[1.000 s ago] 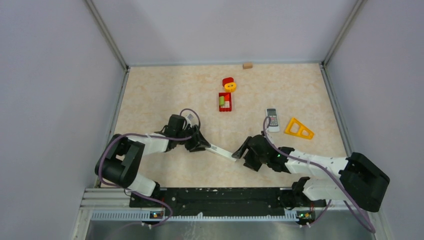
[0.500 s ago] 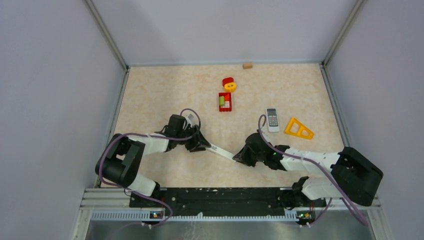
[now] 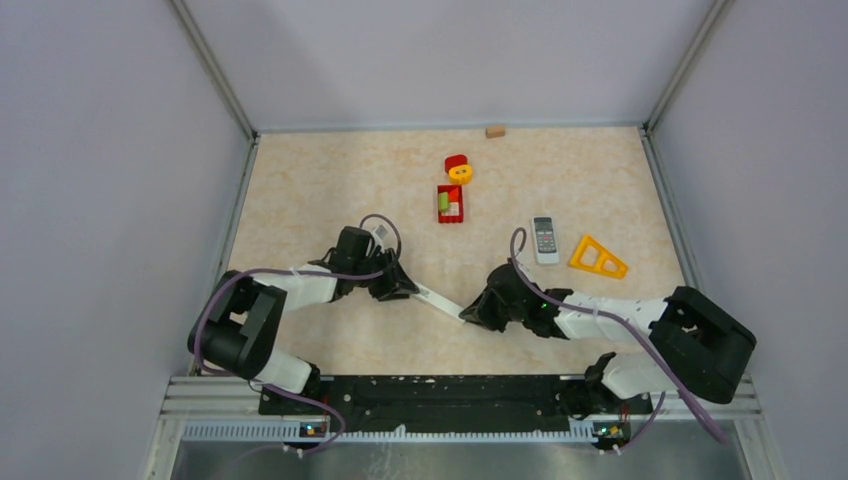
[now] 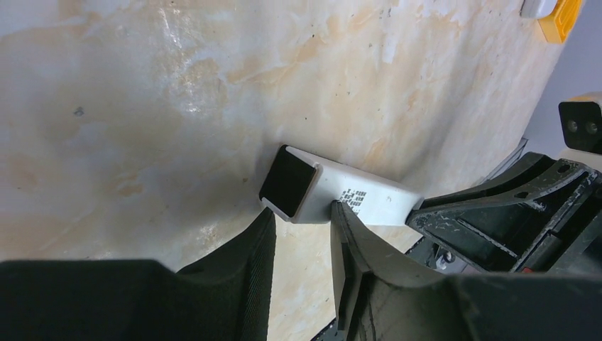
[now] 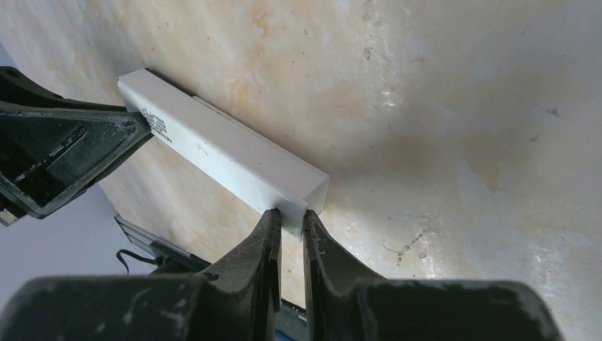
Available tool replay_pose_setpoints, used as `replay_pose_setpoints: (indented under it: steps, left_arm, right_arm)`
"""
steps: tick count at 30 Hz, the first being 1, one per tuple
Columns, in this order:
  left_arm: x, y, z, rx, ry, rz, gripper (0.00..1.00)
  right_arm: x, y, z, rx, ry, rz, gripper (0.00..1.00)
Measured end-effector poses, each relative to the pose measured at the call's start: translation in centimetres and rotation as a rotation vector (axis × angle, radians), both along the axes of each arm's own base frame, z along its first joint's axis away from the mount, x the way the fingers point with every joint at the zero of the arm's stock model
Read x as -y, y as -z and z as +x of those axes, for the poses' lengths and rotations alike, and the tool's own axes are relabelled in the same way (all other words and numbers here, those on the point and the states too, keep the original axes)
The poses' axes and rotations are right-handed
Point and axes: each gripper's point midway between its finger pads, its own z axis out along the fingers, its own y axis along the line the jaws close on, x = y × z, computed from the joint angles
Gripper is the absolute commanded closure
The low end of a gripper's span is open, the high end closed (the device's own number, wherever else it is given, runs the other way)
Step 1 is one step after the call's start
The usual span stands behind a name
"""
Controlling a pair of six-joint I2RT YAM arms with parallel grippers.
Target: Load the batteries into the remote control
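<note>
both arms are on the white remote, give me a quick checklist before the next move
1. Left fingers closed on one end of the white remote: ok.
2. Right fingers pinching its other end: ok.
3. Remote lifted off the table: cannot tell.
4. Battery cover off: cannot tell; only a dark patch shows at the left end.
5. Batteries located: not ok, none can be made out in any view.
6. Grey remote and yellow triangle clear of both arms: ok.

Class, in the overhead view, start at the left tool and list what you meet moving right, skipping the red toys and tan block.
left tool → white remote → right tool → grey remote → yellow triangle
</note>
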Motion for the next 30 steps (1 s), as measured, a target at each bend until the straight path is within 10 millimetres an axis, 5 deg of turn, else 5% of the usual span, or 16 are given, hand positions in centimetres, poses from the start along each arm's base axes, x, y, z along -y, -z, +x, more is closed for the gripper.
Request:
replay_pose_setpoints:
  steps: [6,10,13,18,21,30]
  left_arm:
    - [-0.2,-0.1,0.3,0.011,-0.009,0.007,0.76]
    - [-0.4,-0.2,0.6,0.016,-0.016,0.028,0.55]
    - [-0.9,0.1,0.8,0.012,-0.025,0.078,0.51]
    - [-1.3,-0.1,1.1,0.005,-0.028,0.128,0.81]
    - [-1.1,-0.6,1.0,0.009,-0.018,0.127,0.85]
    - [-1.9,-0.3,1.0,0.031,-0.012,0.173,0.54]
  right_arm:
    - [-0.4,0.0,0.1,-0.014,-0.007,-0.011,0.88]
    - [-0.6,0.0,0.3,-0.022,-0.008,-0.015,0.88]
    - [-0.7,0.0,0.4,-0.022,-0.007,-0.016,0.88]
    - [-0.8,-0.1,0.6,-0.017,-0.002,-0.011,0.88]
    - [-0.9,-0.1,0.6,-0.02,-0.007,-0.007,0.88]
    - [-0.8,-0.1,0.7,-0.021,-0.004,-0.006,0.89]
